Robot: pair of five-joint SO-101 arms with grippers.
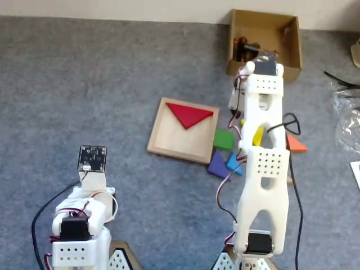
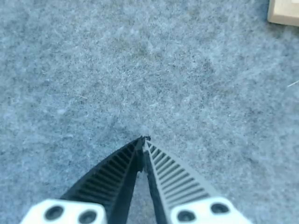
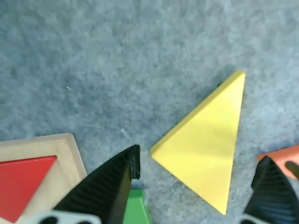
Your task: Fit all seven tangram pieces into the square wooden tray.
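While the left gripper (image 2: 144,140) sits clenched well back, the right gripper (image 3: 201,158) hangs spread open, the yellow triangle (image 3: 205,140) flat on the carpet (image 3: 117,70) between its fingers (image 3: 112,186), near the tray (image 3: 70,158).

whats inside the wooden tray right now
One red triangle lies flat in the tray, toward its far rim. The rest of the tray floor is bare wood. Nothing overhangs the tray, so the only hidden spot is the wood under the triangle.
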